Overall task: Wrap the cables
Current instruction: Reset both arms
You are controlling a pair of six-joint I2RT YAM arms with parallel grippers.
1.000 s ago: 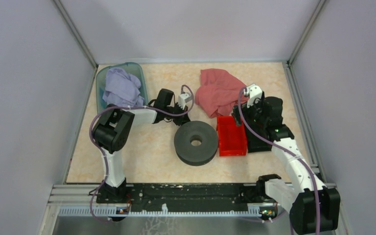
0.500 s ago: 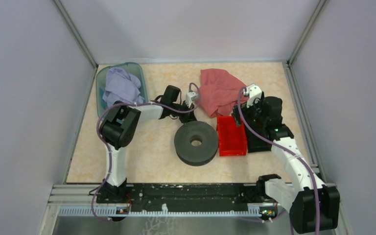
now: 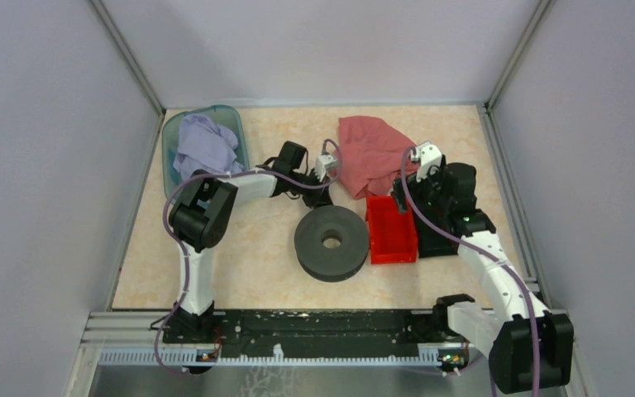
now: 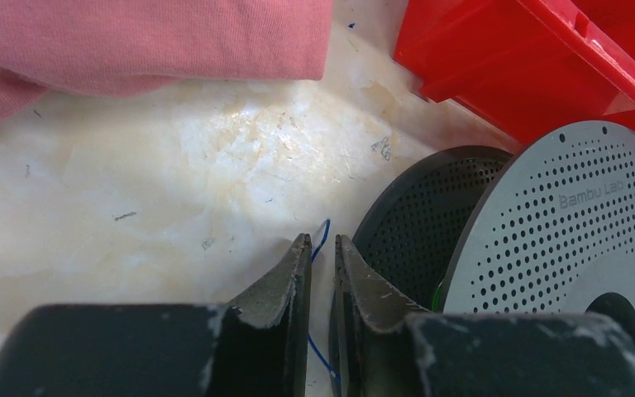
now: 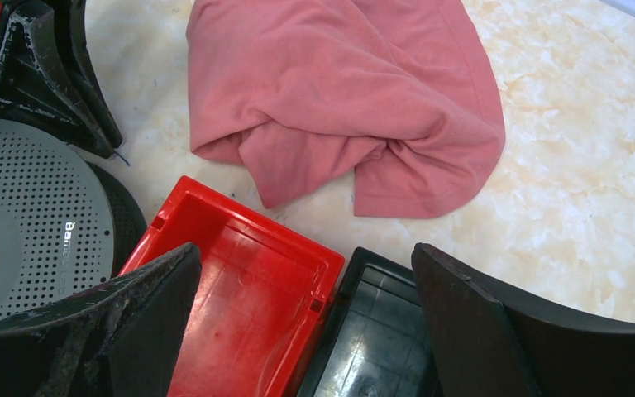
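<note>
Thin dark-blue thread-like cable (image 4: 324, 230) runs through my left gripper (image 4: 321, 244), jaws a slit apart, beside the perforated grey spool (image 4: 546, 231). Contact unclear to me, and the cable's lower run is cut off. Right gripper (image 5: 306, 322) gapes wide.

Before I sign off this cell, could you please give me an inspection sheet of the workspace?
Surface: beige marbled tabletop, scuffed.
Job's things: thin blue wire beside grey spool.
Clutter: pink cloth, red bin, black bin, teal tub holding lavender cloth.
Grippers: left gripper barely parted, wire in the gap; right gripper wide open above the bins.
Cables: purple arm cables along both arms; no snag seen.
Surroundings: grey walls, metal rail at near edge.
</note>
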